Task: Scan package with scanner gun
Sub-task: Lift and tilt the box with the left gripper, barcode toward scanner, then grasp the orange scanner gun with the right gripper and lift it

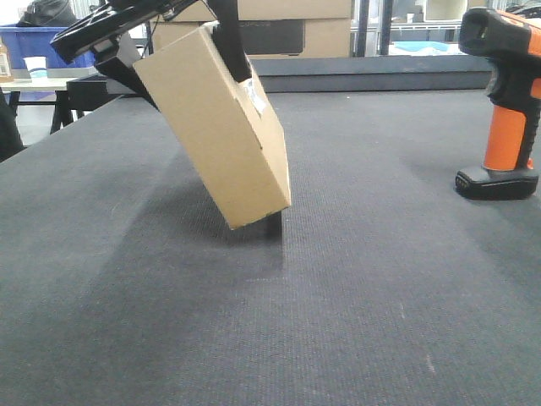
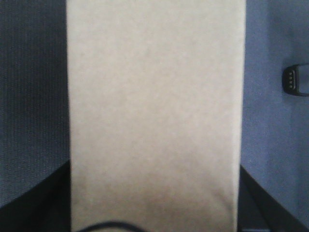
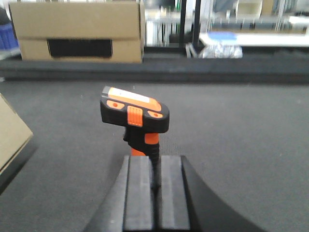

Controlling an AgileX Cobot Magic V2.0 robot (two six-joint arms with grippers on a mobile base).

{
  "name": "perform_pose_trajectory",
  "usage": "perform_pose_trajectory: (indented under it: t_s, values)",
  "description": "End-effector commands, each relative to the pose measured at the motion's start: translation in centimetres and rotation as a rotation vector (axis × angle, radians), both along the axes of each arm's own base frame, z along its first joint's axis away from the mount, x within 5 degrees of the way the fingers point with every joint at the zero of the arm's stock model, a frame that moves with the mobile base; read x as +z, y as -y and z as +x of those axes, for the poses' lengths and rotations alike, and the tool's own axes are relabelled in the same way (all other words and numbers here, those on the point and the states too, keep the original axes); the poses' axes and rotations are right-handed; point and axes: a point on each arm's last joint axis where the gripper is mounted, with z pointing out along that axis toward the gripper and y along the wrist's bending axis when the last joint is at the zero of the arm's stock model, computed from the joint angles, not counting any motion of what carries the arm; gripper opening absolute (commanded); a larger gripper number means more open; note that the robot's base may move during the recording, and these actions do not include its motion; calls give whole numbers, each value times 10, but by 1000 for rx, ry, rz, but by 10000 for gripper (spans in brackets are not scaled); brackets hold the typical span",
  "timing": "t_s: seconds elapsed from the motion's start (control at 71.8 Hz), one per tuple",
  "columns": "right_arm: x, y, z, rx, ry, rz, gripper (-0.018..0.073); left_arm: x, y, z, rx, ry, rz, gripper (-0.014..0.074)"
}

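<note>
The package point(image 1: 215, 127), a tan cardboard box, hangs tilted with its lower corner at or just above the dark table; I cannot tell if it touches. A small white label point(image 1: 256, 97) shows on its right face. My left gripper point(image 1: 194, 80) is shut on its upper end. In the left wrist view the package point(image 2: 154, 106) fills the frame, with the left gripper point(image 2: 154, 208) clamped on both sides. The scanner gun point(image 1: 507, 110) stands upright at the far right. In the right wrist view the scanner gun point(image 3: 137, 116) stands just beyond my shut, empty right gripper point(image 3: 155, 162). The package's corner point(image 3: 12, 135) shows at the left.
A larger cardboard box with a dark panel point(image 1: 279, 34) point(image 3: 77, 34) stands behind the table's raised back ledge point(image 1: 380, 80). A blue bin point(image 1: 34, 42) and a side table are at the back left. A black part with small contacts point(image 2: 295, 79) lies at the right edge.
</note>
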Motion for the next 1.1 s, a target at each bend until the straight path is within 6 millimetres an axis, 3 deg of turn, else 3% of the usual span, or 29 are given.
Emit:
perform_pose_trajectory:
  t_s: [0.0,0.209,0.418,0.64,1.086]
  values:
    - [8,2,22,-2,-57,-1,-162,7,1,-3,-8,20,-18,-111]
    - [-1,7,67,-20,-101,1,-162,7,1,-3,-8,20,-18,-111]
    - [-16,10,92,-33,-139,9,-162,6,1,-3,-9,19,-15,-111]
    - [-36,17,124,-112,-100,157,-162,6,0,-3,-9,19,-13,-111]
    - [-79,20,163,-126,-78,164,-163,6,1,-3,-9,21,-14,-111]
